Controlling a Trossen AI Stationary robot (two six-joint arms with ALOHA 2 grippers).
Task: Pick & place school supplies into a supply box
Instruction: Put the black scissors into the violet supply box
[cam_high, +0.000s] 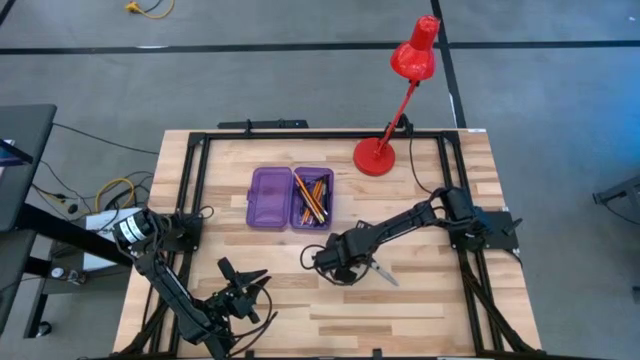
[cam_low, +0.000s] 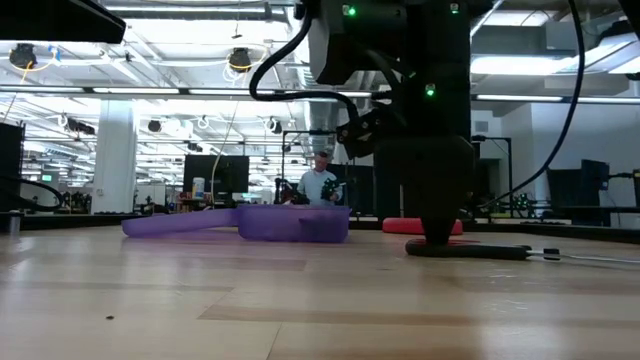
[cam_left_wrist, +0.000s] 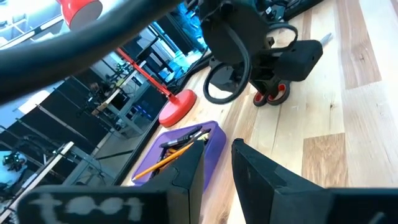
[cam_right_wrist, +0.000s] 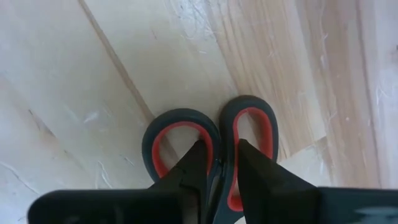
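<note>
The purple supply box (cam_high: 290, 197) lies open at the table's middle, its right half holding orange pencils and dark pens (cam_high: 313, 197). It shows as a low purple shape in the low view (cam_low: 290, 222) and in the left wrist view (cam_left_wrist: 208, 143). The red-handled scissors (cam_high: 381, 271) lie flat on the wood nearer the front, blades toward the right. My right gripper (cam_high: 346, 262) is down on the scissors' handles (cam_right_wrist: 186, 134), shut on them. My left gripper (cam_high: 245, 290) hovers open near the front left, away from everything. My right gripper (cam_right_wrist: 219, 158) comes from above, pointing down, one fingertip (cam_right_wrist: 198, 152) in each handle loop. The two fingers pinch the loops' inner rims (cam_right_wrist: 221, 127) where they meet. The scissors (cam_low: 480, 251) lie flat on the table.
A red desk lamp stands with its base (cam_high: 375, 157) at the far right of the table, its head (cam_high: 413, 55) beyond the far edge. A black frame (cam_high: 200, 150) borders the table. Bare wood lies between the scissors and the box. A person (cam_low: 320, 185) sits in the room behind.
</note>
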